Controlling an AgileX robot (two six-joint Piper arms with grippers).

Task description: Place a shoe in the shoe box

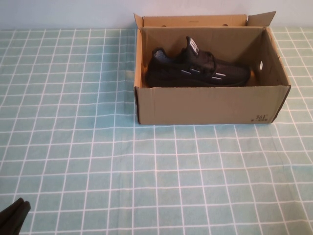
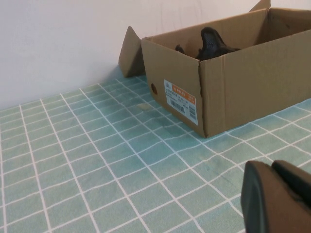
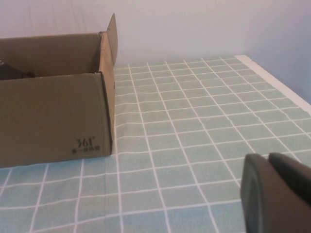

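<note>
Shoe box (image 1: 210,105) of brown corrugated cardboard sits toward the far side of a table (image 1: 98,161) covered in a pale green cloth with a white grid. Wide bare cloth stretches in front of the box and to its left, with a narrower strip on its right running to the table's white edge, seen in the right wrist view. The box is rectangular and open-topped, with small flaps standing up at its back corners, round holes in its end walls, dark print on its front right corner and a white label with an orange band on its left end. Inside it lies the shoe (image 1: 198,71), a black mesh sneaker resting on its sole along the box's length, heel toward the left, with short white dashes on its side and a white tab standing up at the front of the ankle opening. The left gripper (image 1: 13,218), dark and smooth, sits at the near left corner, fingers together and holding nothing. The right gripper (image 3: 277,194) hangs well above the cloth, right of the box, fingers likewise together and empty.
</note>
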